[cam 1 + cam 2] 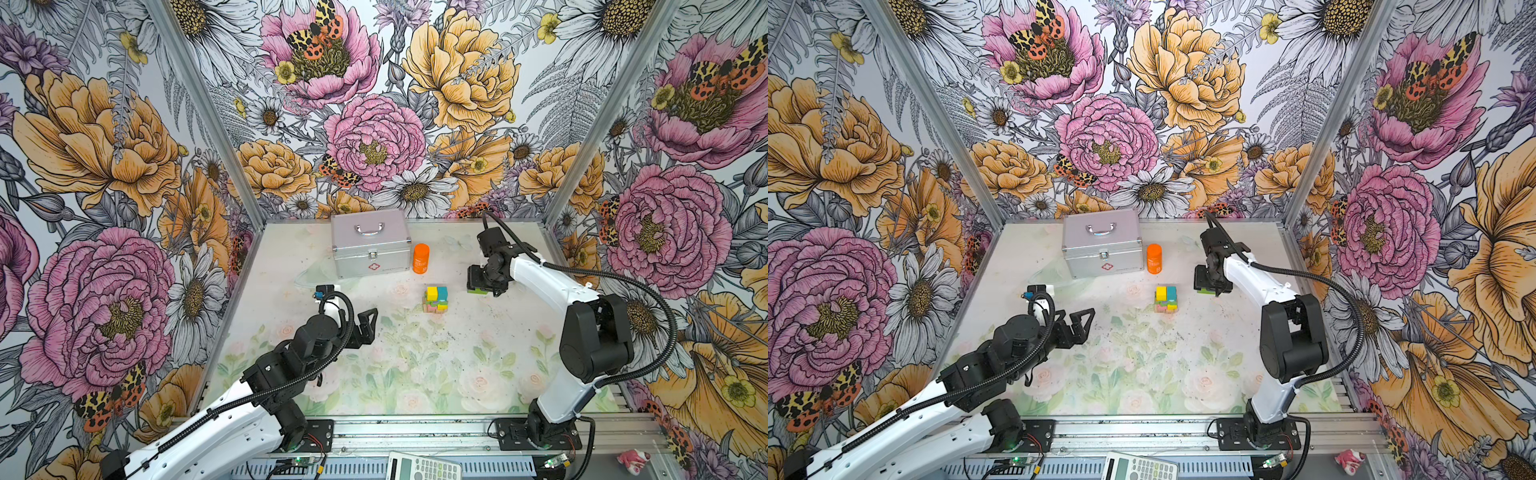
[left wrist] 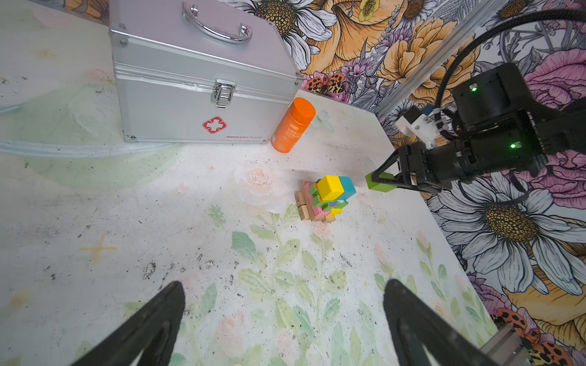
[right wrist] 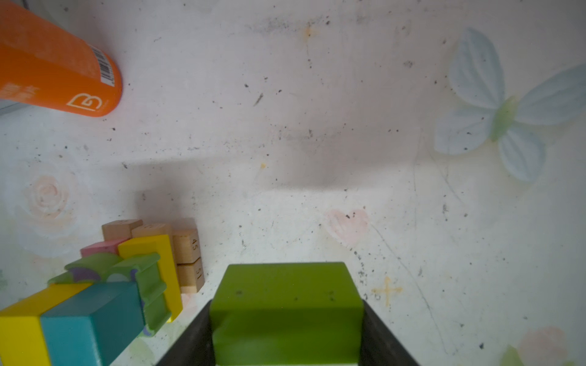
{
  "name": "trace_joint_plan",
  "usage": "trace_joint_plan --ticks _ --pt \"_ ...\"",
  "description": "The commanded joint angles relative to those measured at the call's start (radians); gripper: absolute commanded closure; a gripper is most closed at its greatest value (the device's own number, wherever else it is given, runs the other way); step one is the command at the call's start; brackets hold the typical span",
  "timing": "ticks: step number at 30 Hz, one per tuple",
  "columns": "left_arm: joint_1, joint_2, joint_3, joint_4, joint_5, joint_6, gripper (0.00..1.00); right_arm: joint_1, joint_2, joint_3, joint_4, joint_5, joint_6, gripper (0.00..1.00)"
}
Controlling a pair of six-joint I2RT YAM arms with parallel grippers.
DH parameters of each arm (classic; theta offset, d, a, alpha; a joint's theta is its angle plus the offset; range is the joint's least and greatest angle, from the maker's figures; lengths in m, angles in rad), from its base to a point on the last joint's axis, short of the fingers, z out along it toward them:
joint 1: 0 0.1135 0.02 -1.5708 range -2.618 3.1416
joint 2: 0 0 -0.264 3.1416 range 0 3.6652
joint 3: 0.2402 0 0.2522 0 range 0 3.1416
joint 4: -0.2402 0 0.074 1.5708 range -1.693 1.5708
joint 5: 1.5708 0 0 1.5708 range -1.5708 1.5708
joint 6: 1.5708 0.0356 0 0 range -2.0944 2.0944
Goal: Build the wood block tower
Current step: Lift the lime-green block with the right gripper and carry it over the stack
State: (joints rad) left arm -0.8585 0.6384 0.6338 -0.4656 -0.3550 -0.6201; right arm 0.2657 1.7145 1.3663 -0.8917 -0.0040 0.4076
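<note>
Floral walls, pale painted table (image 1: 395,374): my right pincer (image 1: 482,286) pinches a lime-green wooden bar (image 3: 285,310) near the small multicoloured block tower (image 1: 436,299). I'd level it, centre it above, lower gently. Left pincer (image 2: 285,283) spread, empty.

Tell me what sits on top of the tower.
A yellow cube and a teal cube sit side by side on top. The green bar is off it, held in the right gripper. The cubes hide part of the blocks beneath.
</note>
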Motion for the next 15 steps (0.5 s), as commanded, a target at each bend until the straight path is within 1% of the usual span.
trace_joint_plan --ticks 1,8,15 --pt "0.016 -0.026 -0.017 -0.026 -0.029 0.002 0.01 0.042 -0.056 0.06 -0.03 -0.005 0.039 0.47" --pt "0.035 -0.07 -0.034 -0.031 -0.009 0.008 0.01 0.116 -0.07 0.137 -0.077 0.005 0.078 0.47" --pt "0.051 -0.108 -0.048 -0.052 -0.01 0.005 0.01 0.183 -0.045 0.209 -0.12 0.038 0.11 0.48"
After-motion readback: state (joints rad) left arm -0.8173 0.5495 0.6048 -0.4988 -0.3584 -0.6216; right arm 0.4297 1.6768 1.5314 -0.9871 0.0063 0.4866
